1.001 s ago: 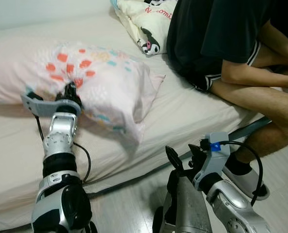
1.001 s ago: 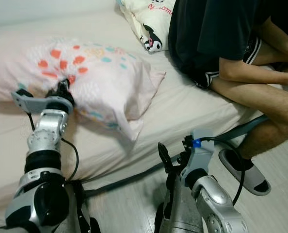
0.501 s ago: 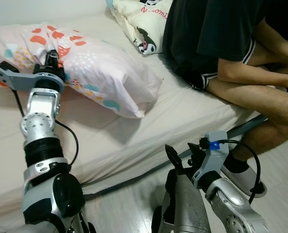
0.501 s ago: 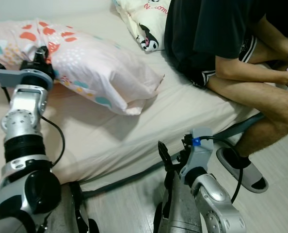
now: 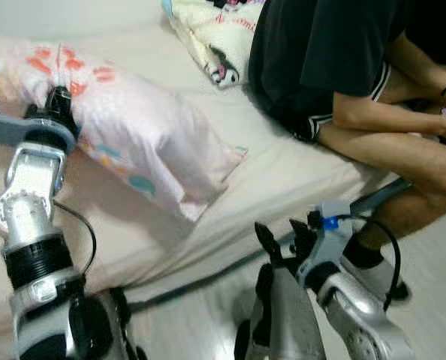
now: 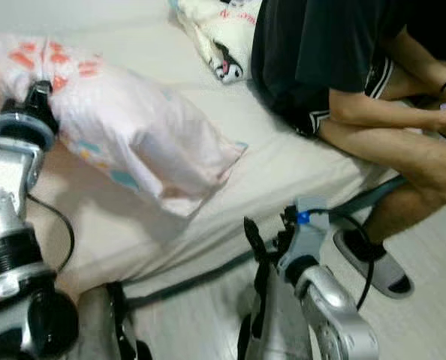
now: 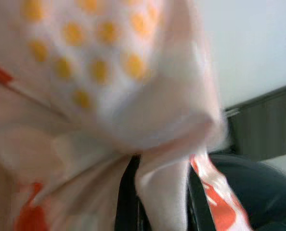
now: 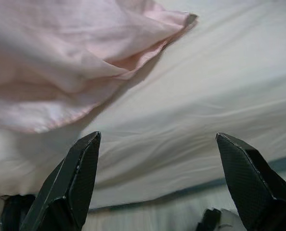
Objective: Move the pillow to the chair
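Observation:
A pale pink pillow (image 5: 144, 135) with orange, teal and dotted patches hangs lifted above the bed, its lower corner (image 5: 234, 154) drooping toward the sheet. My left gripper (image 5: 56, 97) is raised at the upper left and shut on the pillow's near side; in the left wrist view the pillow fabric (image 7: 157, 144) is bunched between the black fingers (image 7: 126, 202). My right gripper (image 5: 279, 240) is low by the bed's edge, open, with nothing between its fingers (image 8: 71, 178); the pillow's corner (image 8: 148, 29) hangs ahead of it.
A person in dark shirt and shorts (image 5: 336, 52) sits on the bed's right side, one foot in a slipper (image 5: 373, 262) on the floor. A cream cartoon-print pillow (image 5: 208, 37) lies behind them. The cream mattress (image 5: 298, 172) ends above a wooden floor (image 5: 200, 330).
My left arm has lifted the pillow higher and further left, so it now hangs down from the gripper. The right gripper has stayed low and open. The camera has shifted slightly.

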Controlling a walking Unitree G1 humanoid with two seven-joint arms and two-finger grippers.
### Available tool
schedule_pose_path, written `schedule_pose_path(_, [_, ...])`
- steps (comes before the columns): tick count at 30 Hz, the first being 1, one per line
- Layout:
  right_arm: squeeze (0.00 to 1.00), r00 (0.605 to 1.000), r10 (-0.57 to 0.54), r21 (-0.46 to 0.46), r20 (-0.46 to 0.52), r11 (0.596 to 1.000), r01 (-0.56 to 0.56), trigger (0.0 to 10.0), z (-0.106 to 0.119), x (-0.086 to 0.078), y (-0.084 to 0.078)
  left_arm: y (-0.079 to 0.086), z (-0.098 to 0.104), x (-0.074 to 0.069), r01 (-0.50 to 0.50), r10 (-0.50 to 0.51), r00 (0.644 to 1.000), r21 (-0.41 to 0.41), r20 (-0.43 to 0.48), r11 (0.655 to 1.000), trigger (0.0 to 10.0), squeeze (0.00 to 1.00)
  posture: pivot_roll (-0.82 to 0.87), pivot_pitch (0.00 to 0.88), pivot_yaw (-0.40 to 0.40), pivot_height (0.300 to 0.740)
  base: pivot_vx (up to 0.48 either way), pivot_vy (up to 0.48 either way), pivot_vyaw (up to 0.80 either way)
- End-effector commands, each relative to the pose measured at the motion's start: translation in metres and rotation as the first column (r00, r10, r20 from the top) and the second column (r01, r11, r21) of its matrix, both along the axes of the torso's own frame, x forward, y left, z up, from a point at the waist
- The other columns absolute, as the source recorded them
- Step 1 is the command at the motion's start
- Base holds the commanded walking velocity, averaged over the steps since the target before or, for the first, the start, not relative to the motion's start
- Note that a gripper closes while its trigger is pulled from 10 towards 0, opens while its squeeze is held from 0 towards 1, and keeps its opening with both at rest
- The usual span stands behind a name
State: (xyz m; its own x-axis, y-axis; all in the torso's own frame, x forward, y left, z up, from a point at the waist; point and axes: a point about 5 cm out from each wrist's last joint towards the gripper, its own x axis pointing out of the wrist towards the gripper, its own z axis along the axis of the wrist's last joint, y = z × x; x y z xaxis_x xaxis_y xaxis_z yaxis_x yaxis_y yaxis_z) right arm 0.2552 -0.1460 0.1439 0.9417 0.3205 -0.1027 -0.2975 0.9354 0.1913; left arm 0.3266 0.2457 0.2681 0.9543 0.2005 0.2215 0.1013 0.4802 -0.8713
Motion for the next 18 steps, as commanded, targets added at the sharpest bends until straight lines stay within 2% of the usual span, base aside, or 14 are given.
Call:
schedule_pose_path(1, [0.0, 1.0, -0.012, -0.005, -0.024, 1.0, 0.012, 10.0, -0.006, -0.002, -0.003, -0.021, -0.014, -0.017, 0.056, -0.052, 0.993, 0.036, -0.102, 0.998, 0.0, 0.0, -0.07, 0.213, 0.004, 0.355, 0.0, 0.0, 0.0])
schedule_pose_path(5, [0.0, 1.0, -0.012, -0.004, -0.026, 1.0, 0.012, 10.0, -0.007, -0.001, -0.003, -0.025, -0.022, -0.027, 0.065, -0.057, 0.987, 0.046, -0.147, 0.997, 0.0, 0.0, -0.06, 0.215, 0.005, 0.355, 0.0, 0.0, 0.0])
schedule_pose_path(8, [0.0, 1.0, -0.009, -0.001, -0.028, 1.0, 0.009, 10.0, -0.007, -0.001, -0.003, -0.032, -0.032, -0.042, 0.073, -0.062, 0.974, 0.043, -0.219, 0.996, 0.0, 0.0, -0.05, 0.217, 0.001, 0.355, 0.0, 0.0, 0.0])
schedule_pose_path(9, [0.0, 1.0, -0.009, -0.001, -0.028, 1.0, 0.009, 10.0, -0.007, -0.001, -0.003, -0.032, -0.032, -0.042, 0.073, -0.062, 0.974, 0.043, -0.219, 0.996, 0.0, 0.0, -0.05, 0.217, 0.001, 0.355, 0.0, 0.0, 0.0])
schedule_pose_path(11, [0.0, 1.0, -0.007, 0.005, -0.03, 1.0, 0.007, 10.0, -0.007, 0.0, -0.003, -0.043, -0.048, -0.047, 0.105, -0.094, 0.949, 0.02, -0.3, 0.994, 0.0, 0.0, -0.04, 0.222, 0.001, 0.355, 0.0, 0.0, 0.0])
schedule_pose_path(12, [0.0, 1.0, -0.007, 0.005, -0.03, 1.0, 0.007, 10.0, -0.007, 0.0, -0.003, -0.043, -0.048, -0.047, 0.105, -0.094, 0.949, 0.02, -0.3, 0.994, 0.0, 0.0, -0.04, 0.222, 0.001, 0.355, 0.0, 0.0, 0.0])
schedule_pose_path(15, [0.0, 0.999, -0.005, 0.008, -0.031, 1.0, 0.006, 10.0, -0.006, 0.002, -0.002, -0.067, -0.07, -0.051, 0.168, -0.171, 0.902, -0.043, -0.396, 0.985, 0.0, 0.0, -0.05, 0.223, 0.001, 0.355, 0.0, 0.0, 0.0])
schedule_pose_path(16, [0.0, 0.999, -0.005, 0.008, -0.031, 1.0, 0.006, 10.0, -0.006, 0.002, -0.002, -0.067, -0.07, -0.051, 0.168, -0.171, 0.902, -0.043, -0.396, 0.985, 0.0, 0.0, -0.05, 0.223, 0.001, 0.355, 0.0, 0.0, 0.0])
schedule_pose_path(18, [0.0, 0.999, -0.005, 0.008, -0.032, 1.0, 0.006, 10.0, -0.006, 0.002, -0.001, -0.075, -0.081, -0.053, 0.189, -0.2, 0.875, -0.071, -0.44, 0.979, 0.0, 0.0, -0.05, 0.224, 0.003, 0.355, 0.0, 0.0, 0.0])
